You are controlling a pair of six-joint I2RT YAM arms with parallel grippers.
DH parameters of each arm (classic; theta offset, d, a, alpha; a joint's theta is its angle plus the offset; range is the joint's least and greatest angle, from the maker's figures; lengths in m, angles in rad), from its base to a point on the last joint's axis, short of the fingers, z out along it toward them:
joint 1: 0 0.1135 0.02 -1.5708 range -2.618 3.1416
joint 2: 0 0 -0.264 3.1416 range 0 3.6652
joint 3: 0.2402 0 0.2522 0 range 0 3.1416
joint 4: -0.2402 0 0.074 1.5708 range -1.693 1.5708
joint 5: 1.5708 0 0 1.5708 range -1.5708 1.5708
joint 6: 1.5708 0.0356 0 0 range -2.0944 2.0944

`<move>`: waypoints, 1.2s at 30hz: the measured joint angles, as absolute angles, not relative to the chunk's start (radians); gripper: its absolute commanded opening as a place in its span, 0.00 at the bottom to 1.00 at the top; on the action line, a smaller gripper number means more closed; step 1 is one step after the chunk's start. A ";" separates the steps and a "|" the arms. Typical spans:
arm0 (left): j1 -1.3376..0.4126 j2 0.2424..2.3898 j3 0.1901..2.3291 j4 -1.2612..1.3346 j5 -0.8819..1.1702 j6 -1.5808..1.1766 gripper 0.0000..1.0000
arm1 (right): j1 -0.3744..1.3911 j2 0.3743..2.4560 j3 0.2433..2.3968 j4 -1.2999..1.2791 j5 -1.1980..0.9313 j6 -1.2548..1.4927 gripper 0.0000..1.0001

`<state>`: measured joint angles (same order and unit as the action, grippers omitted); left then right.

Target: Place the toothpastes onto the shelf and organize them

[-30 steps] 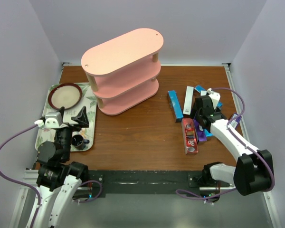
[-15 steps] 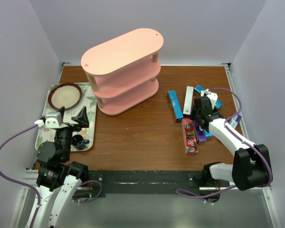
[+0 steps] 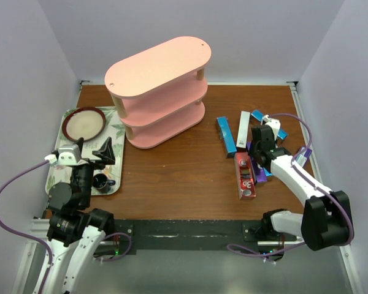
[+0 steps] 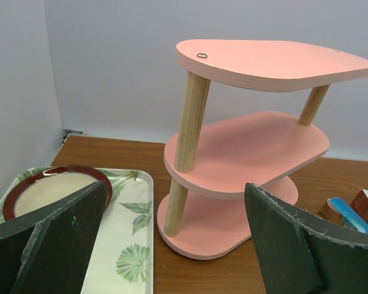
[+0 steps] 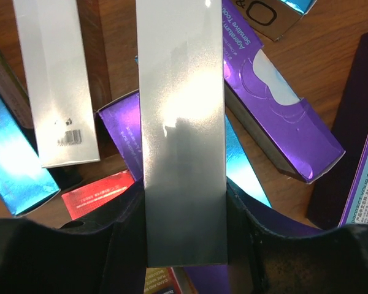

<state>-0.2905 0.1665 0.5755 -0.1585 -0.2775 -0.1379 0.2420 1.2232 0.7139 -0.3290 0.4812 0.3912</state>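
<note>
Right pincer (image 5: 184, 229): closed on a silver toothpaste box (image 5: 183, 122), fingers pressed to its two long sides. The box ran straight out ahead of the pincer, lying over the heap.

Around the pincer, the other toothpastes (image 3: 236, 138) lay loose and crossed on the table (image 3: 172, 177):
- a purple box (image 5: 276, 116) just right of the gripped one
- a second silver box (image 5: 55, 79) near on the left
- a shiny blue box (image 5: 12, 153) beyond that, further left
- a small red box end (image 5: 95, 195) close under the left finger
- in the top view, a long red box (image 3: 245, 177) lay on the near side of the pincer, toward the arm bases

The shelf (image 3: 156, 92) stood well apart, far to the pincer's left and further back; none of the boxes seen on it.

Left pincer (image 4: 172, 245): jaws spread wide, nothing between them. The shelf stood directly ahead of it. A floral tray (image 4: 129, 245) lay below and to its left, carrying a red-rimmed plate (image 4: 55, 184).
</note>
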 measured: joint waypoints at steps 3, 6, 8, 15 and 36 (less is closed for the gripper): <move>-0.290 0.167 0.575 -0.159 -0.278 -0.138 1.00 | 0.279 1.189 0.712 -0.331 0.486 0.373 0.25; -0.290 0.167 0.575 -0.159 -0.277 -0.138 1.00 | 0.349 1.145 0.712 -0.329 0.507 0.351 0.24; -0.290 0.167 0.575 -0.159 -0.277 -0.138 1.00 | 0.389 1.114 0.712 -0.327 0.507 0.336 0.24; -0.290 0.167 0.575 -0.159 -0.277 -0.138 1.00 | 0.477 1.018 0.712 -0.299 0.445 0.285 0.23; -0.291 0.166 0.575 -0.159 -0.276 -0.138 1.00 | 0.863 1.481 0.850 -0.063 0.313 0.268 0.20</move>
